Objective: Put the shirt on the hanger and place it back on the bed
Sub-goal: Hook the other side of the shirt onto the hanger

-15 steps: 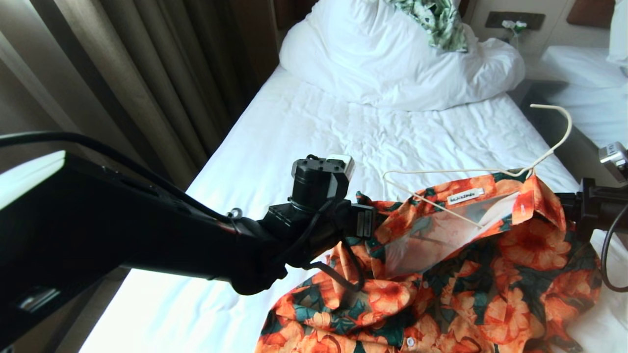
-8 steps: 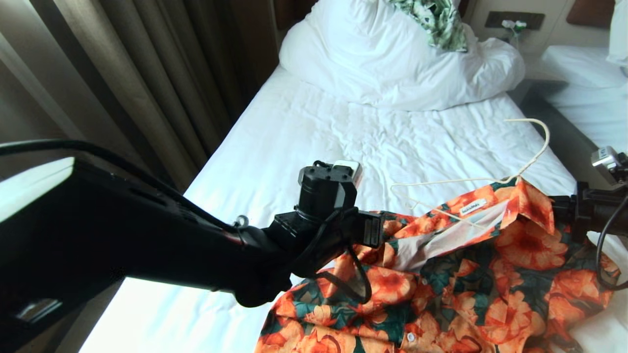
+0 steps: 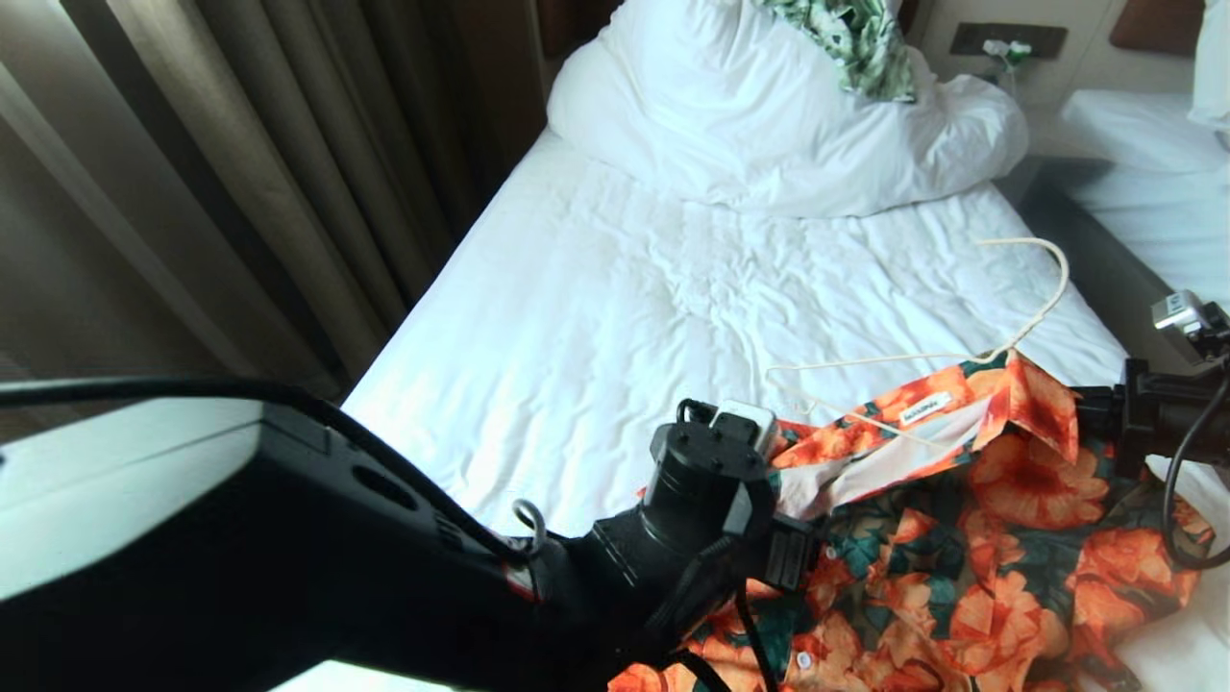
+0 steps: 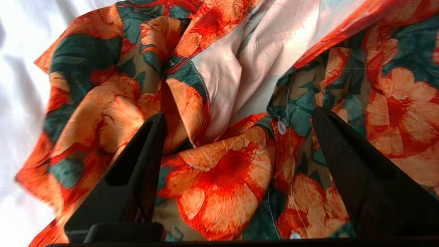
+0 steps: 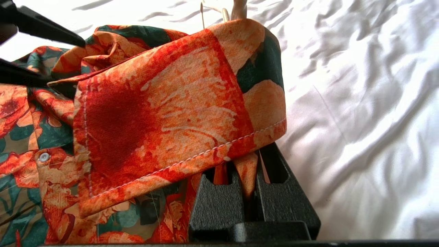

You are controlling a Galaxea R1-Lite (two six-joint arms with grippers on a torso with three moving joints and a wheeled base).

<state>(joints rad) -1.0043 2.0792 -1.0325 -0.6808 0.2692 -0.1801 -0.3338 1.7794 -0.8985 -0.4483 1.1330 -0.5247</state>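
Observation:
The orange-flowered shirt (image 3: 971, 538) lies crumpled on the near right of the bed (image 3: 596, 317), collar toward the pillow end. The cream wire hanger (image 3: 1052, 293) has one arm inside the collar, and its hook rises beyond it. My left gripper (image 4: 238, 115) is open just over the shirt (image 4: 219, 178) front by the button placket, with cloth under the gap but nothing pinched. In the head view its wrist (image 3: 711, 481) covers the fingers. My right gripper (image 5: 241, 168) is shut on shirt (image 5: 164, 113) fabric under the folded collar, at the shirt's right edge (image 3: 1095, 408).
A bunched white duvet (image 3: 769, 135) fills the head of the bed, with a green-and-white leaf garment (image 3: 860, 43) on it. Curtains (image 3: 288, 173) hang along the left side. A dark gap (image 3: 1091, 231) separates this bed from another white bed (image 3: 1143, 144) at the right.
My left gripper has opened and let go of the shirt's collar edge. Its arm has dropped lower and nearer in the head view. The collar and hanger have sunk toward the sheet.

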